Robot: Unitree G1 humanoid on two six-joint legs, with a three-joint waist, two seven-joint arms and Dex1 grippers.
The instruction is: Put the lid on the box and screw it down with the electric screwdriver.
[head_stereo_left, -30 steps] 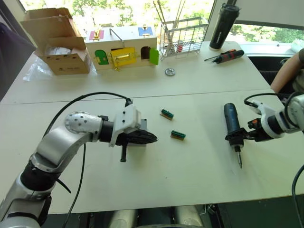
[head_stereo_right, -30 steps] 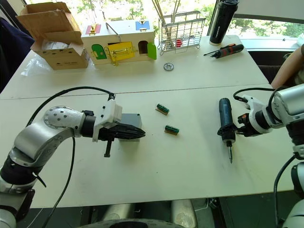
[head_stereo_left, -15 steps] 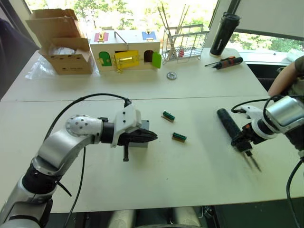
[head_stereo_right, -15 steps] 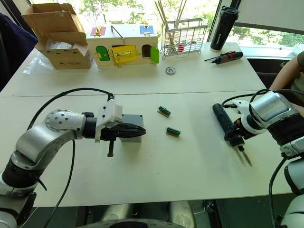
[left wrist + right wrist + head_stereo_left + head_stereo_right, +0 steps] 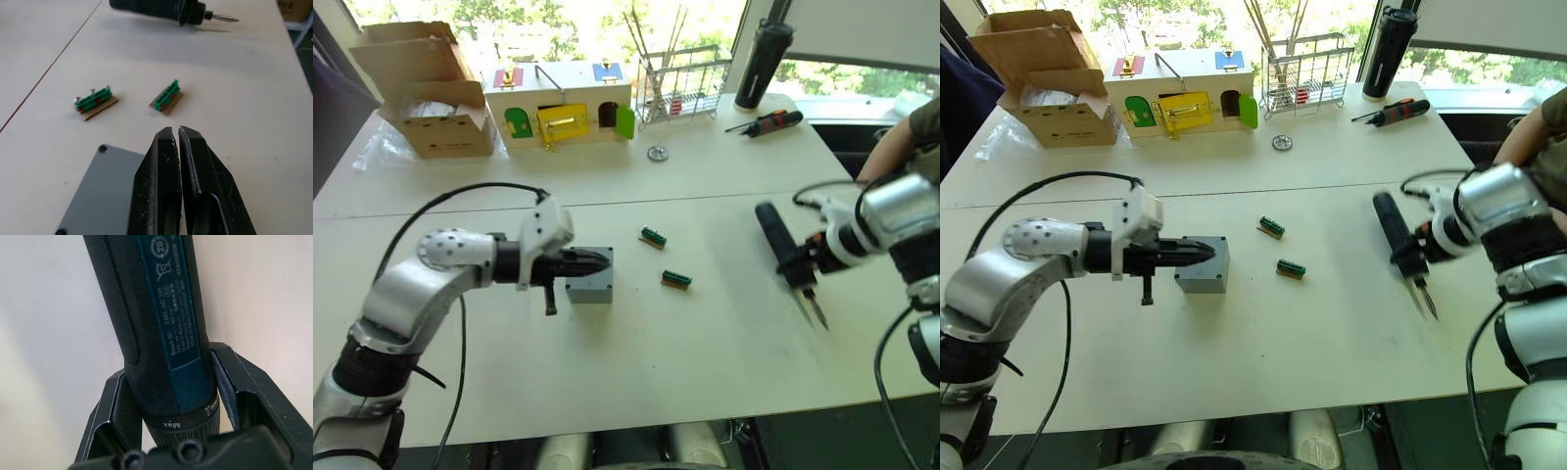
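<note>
Two grippers over one white table, the screwdriver held on the right

At the far left of the table (image 5: 705,372) stands an open cardboard carton (image 5: 426,88), and next to it a wooden box with coloured doors (image 5: 563,103). Nearer to the robot, the left gripper (image 5: 597,260) is held well above the table with its two black fingers (image 5: 166,181) pressed together, holding nothing. Its tips reach over the top of the box (image 5: 589,275), a small grey square enclosure which sits on the table under them. In the left wrist view the grey top surface with a screw at the corner is the lid (image 5: 105,191); it seems to lie on the box, flush with it.

To the right of the box lie two small green parts (image 5: 677,280), a little apart from each other. Behind them, at the far edge, are a wire rack (image 5: 680,83), a small metal disc (image 5: 657,153), a black bottle (image 5: 750,64) and a red-and-black hand screwdriver (image 5: 766,121).

On the right side, the right gripper (image 5: 810,257) pinches the electric screwdriver (image 5: 777,245) near its bit end. The thick black body points away from the robot and the thin metal bit points toward the near edge, tilted. A person's arm (image 5: 891,147) shows at the right border.
</note>
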